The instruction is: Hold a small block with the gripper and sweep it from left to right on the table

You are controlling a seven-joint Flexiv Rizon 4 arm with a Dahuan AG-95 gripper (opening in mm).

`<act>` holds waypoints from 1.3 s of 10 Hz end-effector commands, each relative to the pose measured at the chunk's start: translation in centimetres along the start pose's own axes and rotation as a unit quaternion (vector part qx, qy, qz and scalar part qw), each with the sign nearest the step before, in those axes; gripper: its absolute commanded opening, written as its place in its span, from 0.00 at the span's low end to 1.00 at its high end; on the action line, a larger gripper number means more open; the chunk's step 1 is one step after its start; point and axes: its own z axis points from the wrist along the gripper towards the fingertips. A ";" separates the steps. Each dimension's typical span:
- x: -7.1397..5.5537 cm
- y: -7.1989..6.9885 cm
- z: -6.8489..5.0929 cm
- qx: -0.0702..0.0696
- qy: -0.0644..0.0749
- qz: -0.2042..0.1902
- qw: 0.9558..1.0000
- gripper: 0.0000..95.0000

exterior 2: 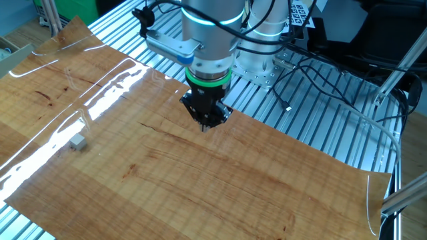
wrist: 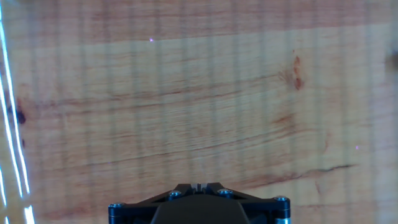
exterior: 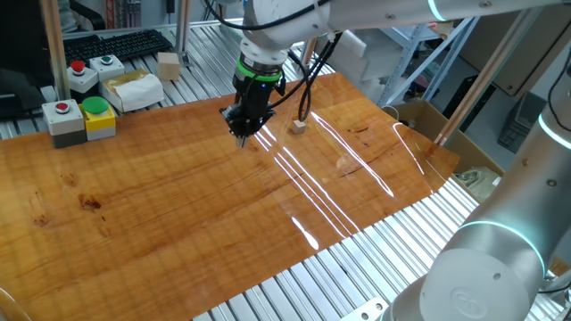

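Clearly nothing is done yet; the small block (exterior: 298,126) lies alone on the table (exterior: 178,223), apart from the gripper (exterior: 243,134); its fingers seem clenched, empty.

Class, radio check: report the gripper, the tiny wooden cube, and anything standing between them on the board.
Black-fingered gripper with green ring: fingers together, holding nothing, over the orange-brown wood-grain table. Tiny pale beige wooden cube: on the table, apart from gripper, ungrasped. Nothing between them.
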 end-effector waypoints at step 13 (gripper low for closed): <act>-0.1 -1.4 0.2 0.004 0.000 0.032 0.999 0.00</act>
